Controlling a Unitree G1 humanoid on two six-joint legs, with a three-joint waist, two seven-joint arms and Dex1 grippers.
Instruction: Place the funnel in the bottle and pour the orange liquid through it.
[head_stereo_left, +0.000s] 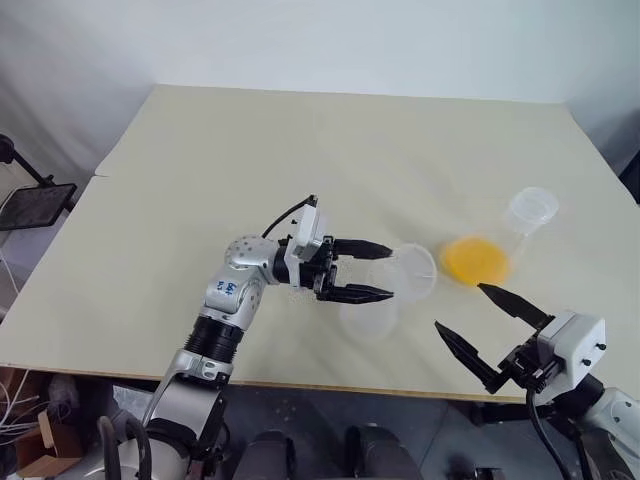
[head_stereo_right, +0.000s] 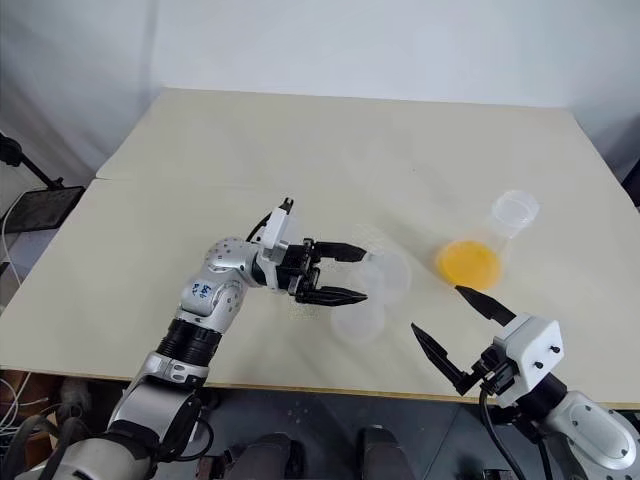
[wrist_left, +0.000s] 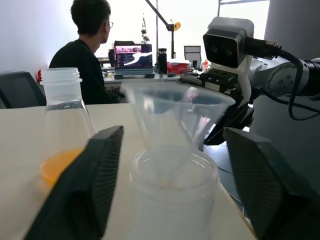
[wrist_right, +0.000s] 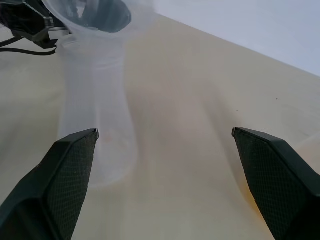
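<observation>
The clear funnel (head_stereo_left: 412, 270) sits with its stem in the neck of the empty clear bottle (head_stereo_left: 368, 318) near the table's front edge. My left gripper (head_stereo_left: 390, 270) is open, one finger on each side of the bottle neck (wrist_left: 172, 185) and funnel (wrist_left: 177, 110), with a gap on both sides. The orange liquid (head_stereo_left: 476, 260) fills the bottom of a second clear flask (head_stereo_left: 528, 212) to the right. My right gripper (head_stereo_left: 460, 306) stands open in front of that flask, holding nothing. The right wrist view shows the bottle (wrist_right: 95, 100) ahead of its open fingers.
The beige table (head_stereo_left: 300, 150) is bare behind and to the left of the flasks. In the left wrist view, a person (wrist_left: 85, 50) sits at a desk with a laptop beyond the table. A black stand (head_stereo_left: 35, 205) is at the far left.
</observation>
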